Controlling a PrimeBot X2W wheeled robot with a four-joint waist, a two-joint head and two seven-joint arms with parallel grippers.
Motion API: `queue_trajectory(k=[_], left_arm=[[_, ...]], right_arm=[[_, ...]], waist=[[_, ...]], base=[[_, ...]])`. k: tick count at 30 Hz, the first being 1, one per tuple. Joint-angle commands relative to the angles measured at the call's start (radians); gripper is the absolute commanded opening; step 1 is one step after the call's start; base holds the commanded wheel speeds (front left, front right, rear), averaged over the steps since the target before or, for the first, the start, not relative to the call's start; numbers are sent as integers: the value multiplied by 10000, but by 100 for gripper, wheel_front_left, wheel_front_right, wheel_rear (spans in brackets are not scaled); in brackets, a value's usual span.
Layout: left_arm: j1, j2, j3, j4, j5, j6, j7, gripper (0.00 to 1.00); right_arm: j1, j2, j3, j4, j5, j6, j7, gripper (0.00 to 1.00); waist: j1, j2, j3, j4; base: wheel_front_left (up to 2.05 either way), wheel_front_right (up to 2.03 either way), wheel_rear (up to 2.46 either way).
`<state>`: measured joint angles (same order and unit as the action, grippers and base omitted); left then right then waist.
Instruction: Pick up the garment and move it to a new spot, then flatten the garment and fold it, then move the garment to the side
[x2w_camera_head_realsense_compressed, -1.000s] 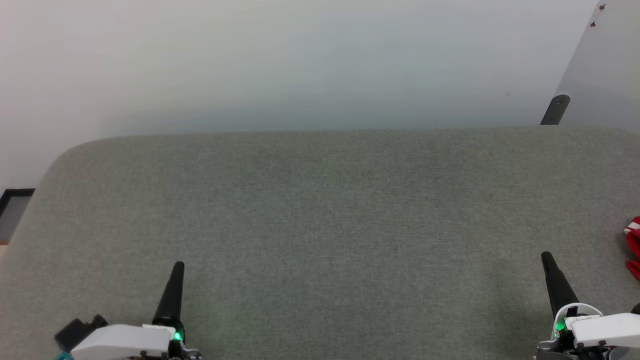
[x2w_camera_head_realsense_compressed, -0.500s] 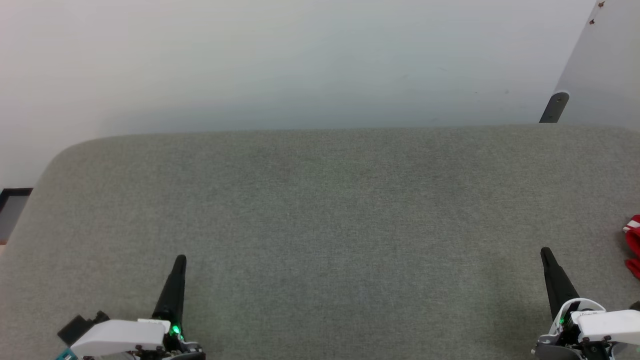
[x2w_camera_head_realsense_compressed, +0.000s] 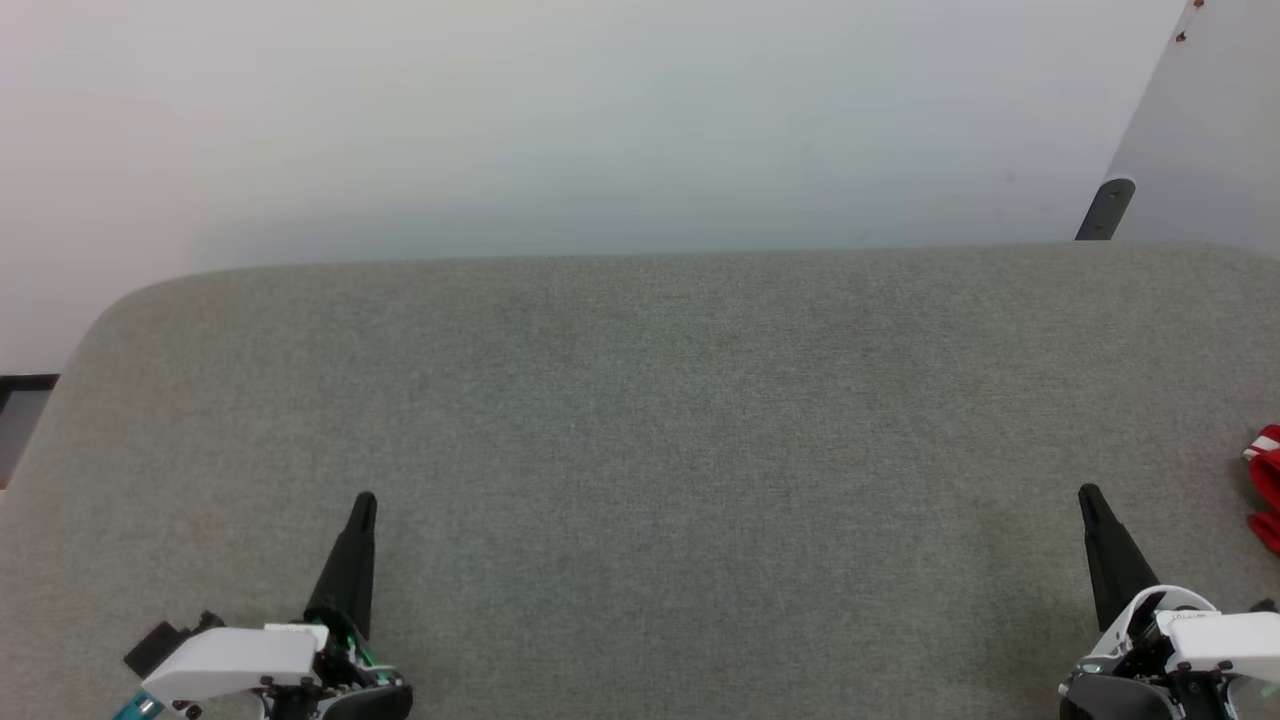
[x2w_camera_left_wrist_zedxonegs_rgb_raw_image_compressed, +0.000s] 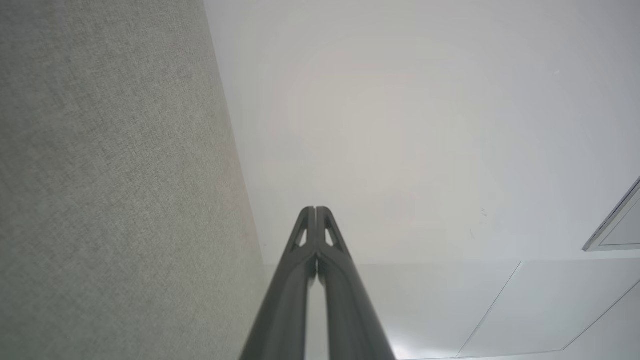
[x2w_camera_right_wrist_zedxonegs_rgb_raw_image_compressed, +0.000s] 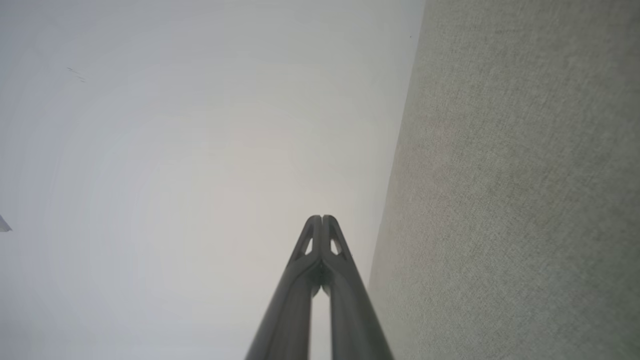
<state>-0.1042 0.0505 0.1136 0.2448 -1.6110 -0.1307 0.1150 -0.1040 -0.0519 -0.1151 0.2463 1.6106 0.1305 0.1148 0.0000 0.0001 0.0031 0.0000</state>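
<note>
Red garment (x2w_camera_head_realsense_compressed: 1266, 488) peeks in at the frame's right edge, near the right end effector (x2w_camera_head_realsense_compressed: 1089, 496), far from the left end effector (x2w_camera_head_realsense_compressed: 365, 502); both pinched closed, empty.

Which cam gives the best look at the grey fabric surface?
Head view: the grey fabric surface spans it, rounded far-left corner and far edge visible. Left wrist view has a strip along its left side; right wrist view, along its right.
</note>
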Motion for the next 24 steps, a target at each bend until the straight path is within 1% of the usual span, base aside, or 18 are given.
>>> queue_trajectory(k=[1, 24], left_arm=[[-107, -13, 33, 15, -20, 1, 34, 0], [-103, -13, 25, 14, -26, 0, 28, 0]], right_arm=[[-93, 37, -2, 0, 27, 4, 22, 0], [-75, 38, -1, 0, 27, 4, 22, 0]], waist=[[0, -1, 0, 0], [0, -1, 0, 0]], base=[[0, 0, 0], [0, 0, 0]])
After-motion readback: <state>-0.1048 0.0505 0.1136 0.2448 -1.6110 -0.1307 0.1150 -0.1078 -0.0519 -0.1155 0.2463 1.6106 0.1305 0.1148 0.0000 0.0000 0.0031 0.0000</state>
